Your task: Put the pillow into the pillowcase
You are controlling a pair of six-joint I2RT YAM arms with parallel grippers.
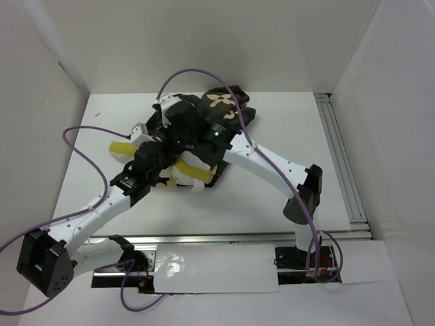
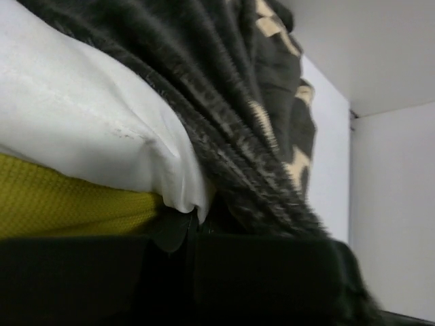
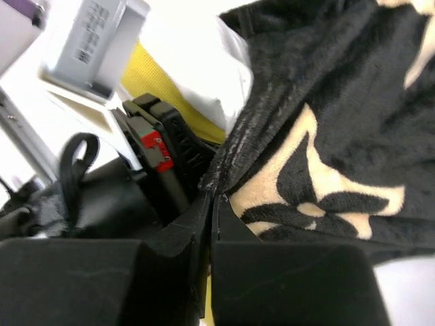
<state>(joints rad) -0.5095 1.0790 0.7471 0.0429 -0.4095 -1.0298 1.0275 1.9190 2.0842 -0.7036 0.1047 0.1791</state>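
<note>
- Left wrist view: the pillow bulges white up and to the left of the left gripper, and its yellow trim lies just left of the fingertips.
- A fold of the white cloth runs down to the very point where the jaws meet.
- The case, dark plush with tan marks, drapes over the pillow. It falls from above the gripper to its right and passes behind the right finger.
- The left gripper is clenched, its fingers pressed together with no gap. Pillow fold and case edge both touch the tips, and I cannot tell which cloth is nipped.
- Right wrist view: the right gripper is clenched on the case's hem, which runs straight into the seam between its fingers.
- A tan flower on the case lies just right of those fingers. White pillow and yellow trim show above and to the left of them.
- Left of the right gripper stands black hardware with a red patch, and a white labelled block sits above it.
- Top view: pillow and case form one heap under both wrists, which nearly touch. The case lies mostly beyond the grippers, and yellow trim pokes out on their near and left sides.
- The left arm and right arm slant inward to the heap across the white table, with purple cables looping above them.
</note>
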